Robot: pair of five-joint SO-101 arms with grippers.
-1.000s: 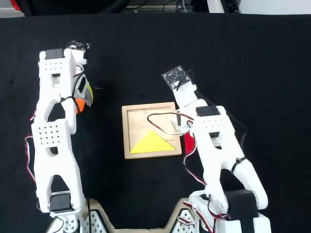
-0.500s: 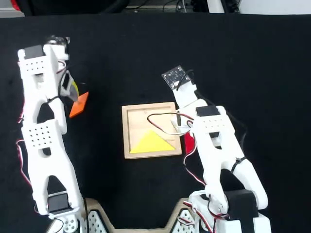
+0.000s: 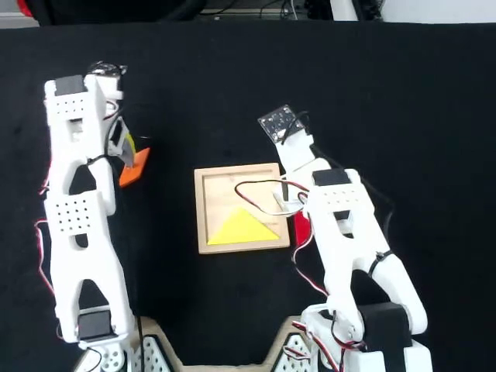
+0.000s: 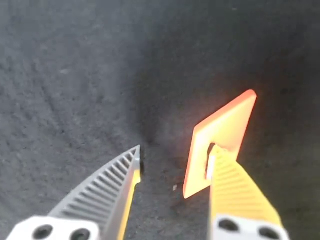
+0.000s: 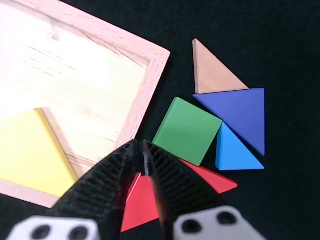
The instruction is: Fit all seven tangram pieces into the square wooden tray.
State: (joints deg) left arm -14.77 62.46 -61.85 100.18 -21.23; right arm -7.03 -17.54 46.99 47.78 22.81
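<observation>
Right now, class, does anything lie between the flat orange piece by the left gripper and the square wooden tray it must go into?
Nothing visible does. Bare black cloth separates the flat orange piece from the square wooden tray, and the tray floor beyond the yellow triangle is free.

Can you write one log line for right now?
tray: yellow triangle inside | left gripper: open, orange piece against one finger | right gripper: shut, at tray edge

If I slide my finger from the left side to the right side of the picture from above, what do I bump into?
left arm → orange piece → wooden tray → right arm
</observation>
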